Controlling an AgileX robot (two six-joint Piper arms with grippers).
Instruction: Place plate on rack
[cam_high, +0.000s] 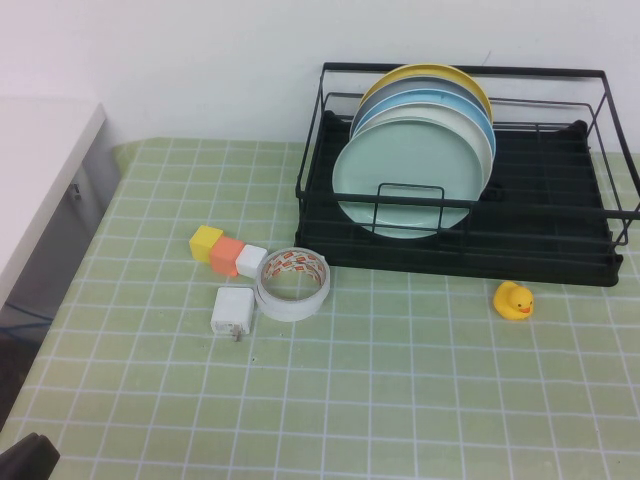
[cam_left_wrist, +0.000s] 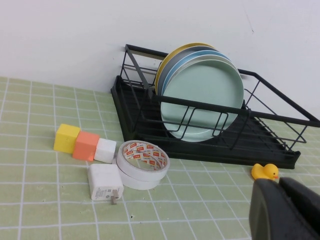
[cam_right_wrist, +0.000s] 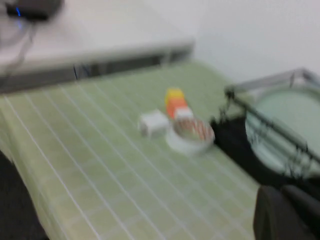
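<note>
Standing upright in the rack (cam_high: 560, 262), the mint-green plate (cam_high: 405, 178) is frontmost in a row of plates, w/ a white one, a light blue one and a yellow one behind it. It leans back on them, lower edge in the black tray base, behind a small wire loop at the rack's front. Rack sits at the far right of the green-checked worktop (cam_high: 400, 400), against the wall.

Left claw (cam_left_wrist: 287, 210): dark fingers seen in its own wrist view and at the high view's bottom-left corner, close together w/ a thin slit between, holding nothing, well apart from the rack. Right claw (cam_right_wrist: 287, 215): dark and blurred in its wrist view, can't tell if apart or together; off the rack.

Near the rack's front left: tape roll (cam_high: 293, 283), white charger (cam_high: 232, 311), yellow, orange and white cubes. Rubber duck (cam_high: 513, 300) just in front of the rack, right side.
</note>
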